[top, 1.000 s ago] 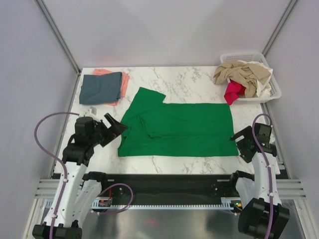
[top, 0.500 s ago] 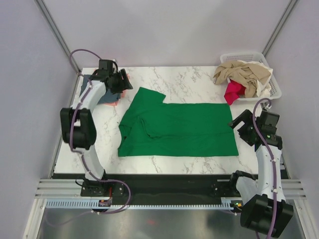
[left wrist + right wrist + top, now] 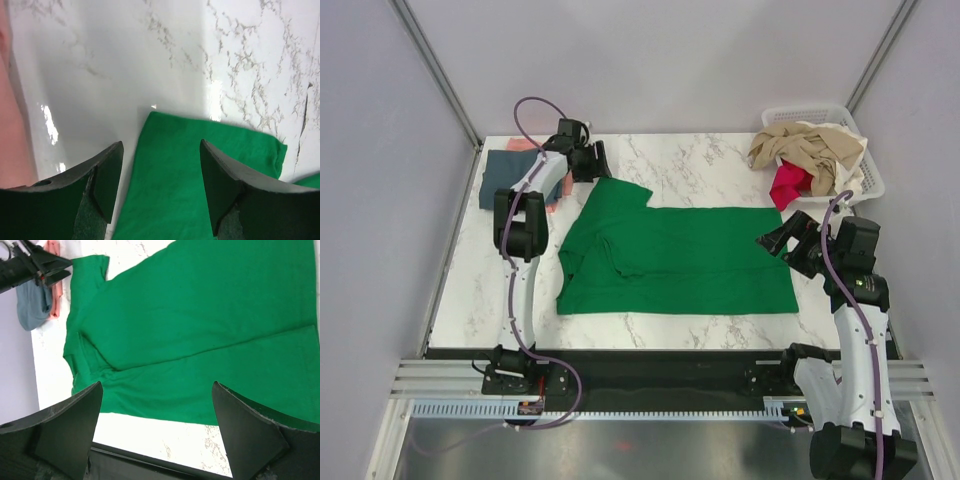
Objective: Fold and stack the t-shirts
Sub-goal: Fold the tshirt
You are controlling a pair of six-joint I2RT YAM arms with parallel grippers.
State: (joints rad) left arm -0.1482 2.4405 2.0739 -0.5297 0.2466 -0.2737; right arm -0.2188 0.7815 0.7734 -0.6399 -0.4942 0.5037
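Marble counter (image 3: 700, 160): two folded tees (image 3: 518, 178) stacked far left, green tee (image 3: 690, 260) mid-counter, partly folded, others (image 3: 810, 145) in the basket (image 3: 872, 185). Left jaws spread over its sleeve (image 3: 200, 165), right jaws spread beside its hem.

A bright green t-shirt (image 3: 690, 260) lies spread flat across the middle of the white marble table (image 3: 700, 160). A salmon pink tee (image 3: 524, 145) under a folded grey tee (image 3: 498, 182) lies far left, and a white basket (image 3: 868, 185) stands far right.

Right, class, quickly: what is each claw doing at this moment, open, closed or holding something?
Left claw: open, empty, over a sleeve of the green t-shirt.
Right claw: open, empty, above the same shirt.
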